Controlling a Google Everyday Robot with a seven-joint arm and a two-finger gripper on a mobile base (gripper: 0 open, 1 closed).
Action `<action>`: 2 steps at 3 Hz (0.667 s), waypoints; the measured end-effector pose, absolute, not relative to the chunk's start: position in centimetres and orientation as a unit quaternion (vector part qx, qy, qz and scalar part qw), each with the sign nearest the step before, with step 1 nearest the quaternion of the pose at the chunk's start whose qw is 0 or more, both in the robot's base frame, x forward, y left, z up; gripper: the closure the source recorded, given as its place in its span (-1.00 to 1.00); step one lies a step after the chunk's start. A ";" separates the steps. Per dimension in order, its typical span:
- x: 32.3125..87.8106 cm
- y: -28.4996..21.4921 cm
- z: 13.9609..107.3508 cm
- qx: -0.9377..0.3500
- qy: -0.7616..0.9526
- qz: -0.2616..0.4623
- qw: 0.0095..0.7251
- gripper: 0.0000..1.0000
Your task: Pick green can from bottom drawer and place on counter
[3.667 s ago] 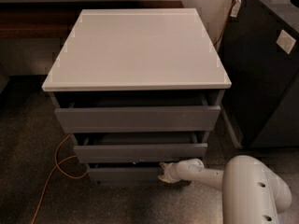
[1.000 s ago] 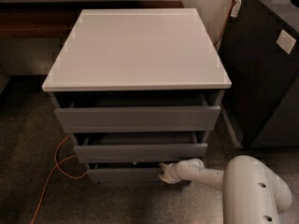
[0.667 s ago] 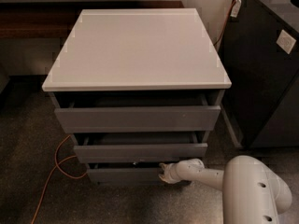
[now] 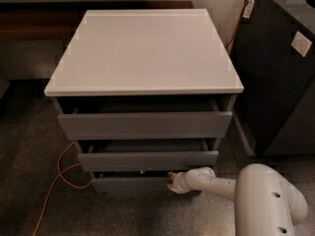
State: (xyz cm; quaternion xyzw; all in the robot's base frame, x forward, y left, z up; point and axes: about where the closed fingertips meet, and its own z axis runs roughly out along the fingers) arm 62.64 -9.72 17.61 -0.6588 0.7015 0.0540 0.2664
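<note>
Gripper [image 4: 172,181] down low at 6 o'clock, right at the right end of the bottom drawer [image 4: 129,185] front, arm reaching in from 4 o'clock. Open or closed? Cannot tell from here. Drawer barely ajar, its inside dark, green can hidden from sight. Counter [image 4: 142,48] sits at 12 o'clock.

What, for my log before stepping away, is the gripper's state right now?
Gripper: low at the right end of the bottom drawer front; whether open, closed or holding anything cannot be told.
</note>
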 end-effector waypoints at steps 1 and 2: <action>62.6 -9.7 17.6 -0.659 0.702 0.054 0.266 0.34; 62.5 -9.7 17.6 -0.659 0.702 0.055 0.265 -0.28</action>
